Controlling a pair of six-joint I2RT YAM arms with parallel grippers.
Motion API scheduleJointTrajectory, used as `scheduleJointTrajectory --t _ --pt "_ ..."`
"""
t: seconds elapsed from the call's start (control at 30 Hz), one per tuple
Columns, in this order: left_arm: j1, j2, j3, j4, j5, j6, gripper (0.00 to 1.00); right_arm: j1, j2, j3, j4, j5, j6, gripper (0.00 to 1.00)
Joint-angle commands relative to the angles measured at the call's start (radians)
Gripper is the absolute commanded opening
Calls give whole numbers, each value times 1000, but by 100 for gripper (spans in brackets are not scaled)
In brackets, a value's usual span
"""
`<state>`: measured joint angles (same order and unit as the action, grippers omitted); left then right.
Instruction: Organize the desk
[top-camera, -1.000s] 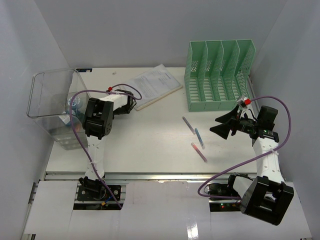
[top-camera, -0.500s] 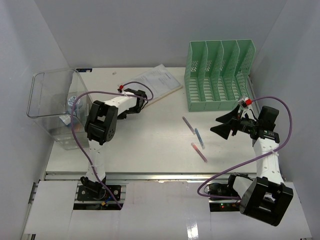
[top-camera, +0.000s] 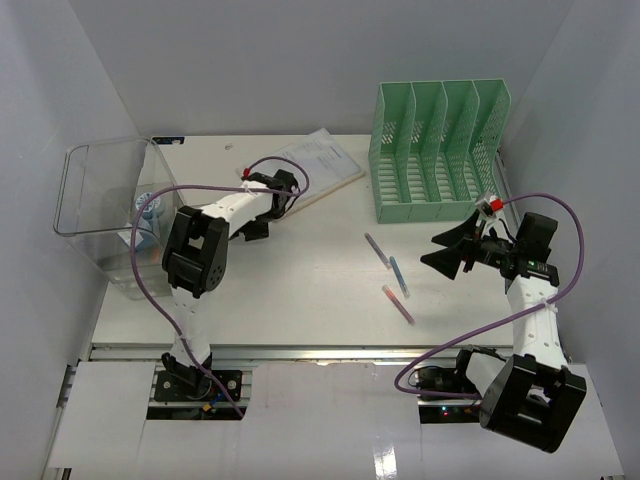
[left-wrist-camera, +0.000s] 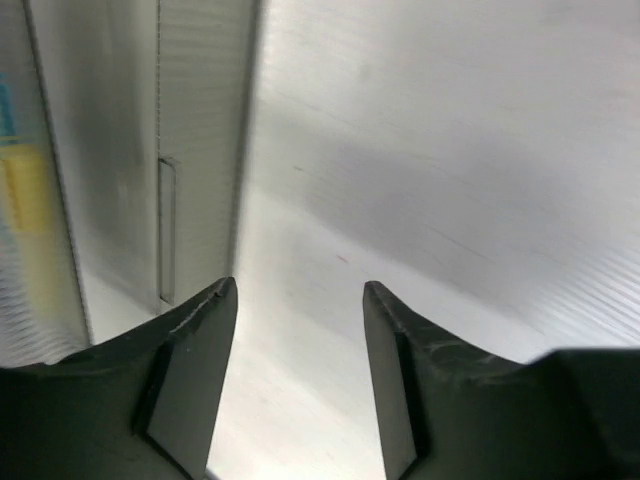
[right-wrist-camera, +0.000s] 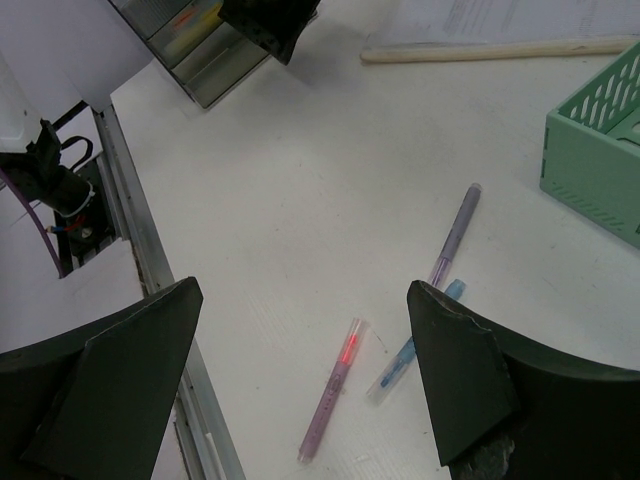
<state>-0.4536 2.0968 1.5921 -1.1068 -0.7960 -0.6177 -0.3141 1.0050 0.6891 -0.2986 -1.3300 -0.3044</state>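
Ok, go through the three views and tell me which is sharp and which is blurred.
Top external: evenly lit and sharp, with soft shadows on the desk. Left wrist: background smeared and streaky, only the two pincers fairly crisp. Right wrist: sharp, the pens clearly outlined.

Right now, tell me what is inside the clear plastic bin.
Through the clear plastic bin show blue-and-white items, too blurred to identify; the left arm covers one corner.
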Motion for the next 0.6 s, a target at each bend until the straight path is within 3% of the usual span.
scheduleJointTrajectory --t 0.0,0.13,0.23,0.33,0.43,0.57 --pt "-24 -229 20 165 337 154 74 -5 -25 21 -102 38 -112 90" --pt "-60 -386 -81 334 692 199 98 -5 -25 35 -147 108 -190 90" --pt "-88 -475 -208 475 913 124 98 -5 -23 39 -156 144 -219 90" --pt "-136 -511 -346 658 1020 -13 98 -5 -23 45 -175 177 -256 90" --pt "-192 -487 -401 759 1009 -148 98 -5 -25 44 -163 219 -252 90" --pt "-283 -345 -305 775 908 -345 90 -5 -24 38 -138 245 -231 90"
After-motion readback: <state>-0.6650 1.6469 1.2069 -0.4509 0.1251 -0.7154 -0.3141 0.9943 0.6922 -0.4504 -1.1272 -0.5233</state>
